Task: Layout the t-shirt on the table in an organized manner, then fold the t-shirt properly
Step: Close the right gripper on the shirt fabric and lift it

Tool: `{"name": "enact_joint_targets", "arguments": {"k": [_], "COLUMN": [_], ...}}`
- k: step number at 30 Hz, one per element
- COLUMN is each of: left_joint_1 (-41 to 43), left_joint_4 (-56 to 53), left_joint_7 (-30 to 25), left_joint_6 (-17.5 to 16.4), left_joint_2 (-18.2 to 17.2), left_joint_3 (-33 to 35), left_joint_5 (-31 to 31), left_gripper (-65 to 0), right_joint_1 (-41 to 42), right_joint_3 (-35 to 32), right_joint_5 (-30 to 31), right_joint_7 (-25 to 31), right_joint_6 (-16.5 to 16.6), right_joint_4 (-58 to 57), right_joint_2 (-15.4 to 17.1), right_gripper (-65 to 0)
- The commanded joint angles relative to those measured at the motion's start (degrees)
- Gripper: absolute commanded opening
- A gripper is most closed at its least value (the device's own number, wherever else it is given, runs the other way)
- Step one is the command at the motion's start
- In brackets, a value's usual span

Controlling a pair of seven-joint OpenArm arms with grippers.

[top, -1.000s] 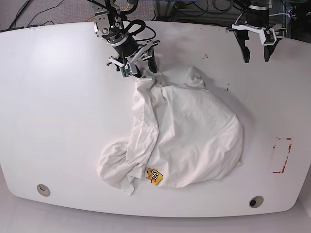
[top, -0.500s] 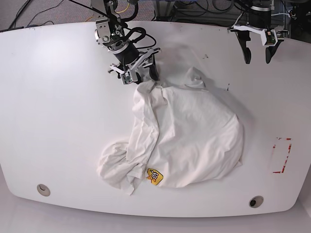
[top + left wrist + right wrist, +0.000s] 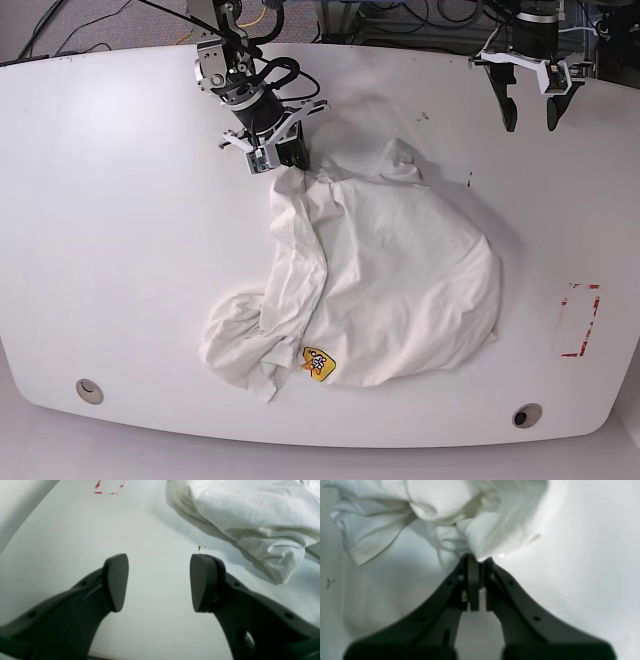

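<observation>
A fold of the t-shirt [image 3: 480, 530] is pinched between the closed fingers [image 3: 472, 580] of the right gripper [image 3: 283, 157] toward the far edge of the table [image 3: 110, 200]. The left gripper [image 3: 158, 582] is held wide apart and empty over bare tabletop near the far corner. The shirt is seen bunched and crumpled at the table's centre, so the layout is judged barely begun and all folding remains.

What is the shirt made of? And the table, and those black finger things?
The t-shirt looks like soft white cloth, probably cotton: it crumples into limp folds and creases. The table seems hard and glossy, maybe laminate or plastic, since light smears across it. The left gripper fingers look like matte black plastic, perhaps rubbery pads; that part is hard to tell.
</observation>
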Motion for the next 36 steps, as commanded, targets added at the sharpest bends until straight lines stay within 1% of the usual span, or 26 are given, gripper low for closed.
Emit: {"name": "enact_joint_targets", "arguments": {"k": [1,3,11,15,26,34,36], "left_joint_1": [0.6,0.6,0.5,0.3,0.3,0.3,0.3], "left_joint_4": [1.1,1.1,1.0,1.0,1.0,1.0,1.0], "left_joint_7": [-1.3,-1.3,-1.3,-1.3,-1.3,-1.3,-1.3], "left_joint_6": [0.1,0.1,0.1,0.1,0.1,0.1,0.1], "left_joint_2": [-0.8,-1.2,-1.8,-1.8,-1.8,-1.8,-1.8], "left_joint_3": [-0.2,-0.2,-0.1,-0.1,-0.2,-0.2,-0.2], "left_joint_5": [-0.2,-0.2,-0.2,-0.2,-0.2,-0.2,-0.2], "left_gripper": [-28.3,-28.3,-28.3,-28.3,-28.3,-28.3,-28.3], "right_joint_1": [-0.8,-0.9,-3.0,-4.0,-4.2,-2.6,-2.6], "right_joint_3": [-0.1,-0.1,-0.2,-0.3,-0.3,-0.3,-0.3], "right_joint_5": [-1.0,-1.0,-1.1,-1.1,-1.1,-1.1,-1.1], "right_joint_7": [-3.6,-3.6,-3.6,-3.6,-3.6,-3.6,-3.6], "right_joint_6": [-0.1,-0.1,-0.1,-0.1,-0.1,-0.1,-0.1], "right_joint_4": [0.0,0.1,1.3,2.0,1.2,-1.8,-2.3], "right_joint_2": [0.2,0.2,0.2,0.3,0.3,0.3,0.3], "right_gripper": [-61.5,-59.9,-43.9,-39.6,-38.8,-39.8,-43.0]}}
